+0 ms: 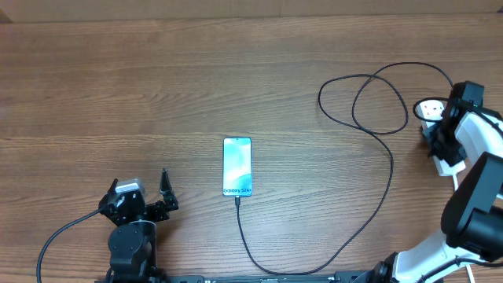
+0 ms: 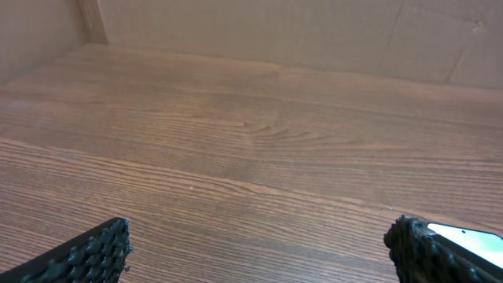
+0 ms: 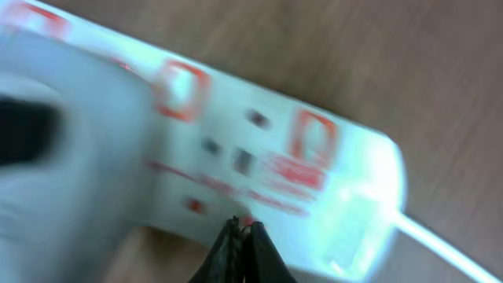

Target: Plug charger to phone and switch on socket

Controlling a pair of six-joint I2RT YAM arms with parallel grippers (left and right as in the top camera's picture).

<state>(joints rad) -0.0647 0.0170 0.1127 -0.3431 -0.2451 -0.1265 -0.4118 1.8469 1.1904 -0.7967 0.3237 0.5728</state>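
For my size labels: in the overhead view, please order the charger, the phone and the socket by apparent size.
1. charger, by its spread
2. phone
3. socket, unsure: the right arm hides most of it

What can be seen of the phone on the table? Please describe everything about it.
The phone is a slim rectangle with dark edges and a lit light-blue screen; small text reading "Galaxy" stands near its short end closest to the robot. It lies flat, screen up, on the wooden table, about the middle, its long side pointing away from the robot. The thin black charger cable meets that near short end and looks plugged in. Nothing else touches it.
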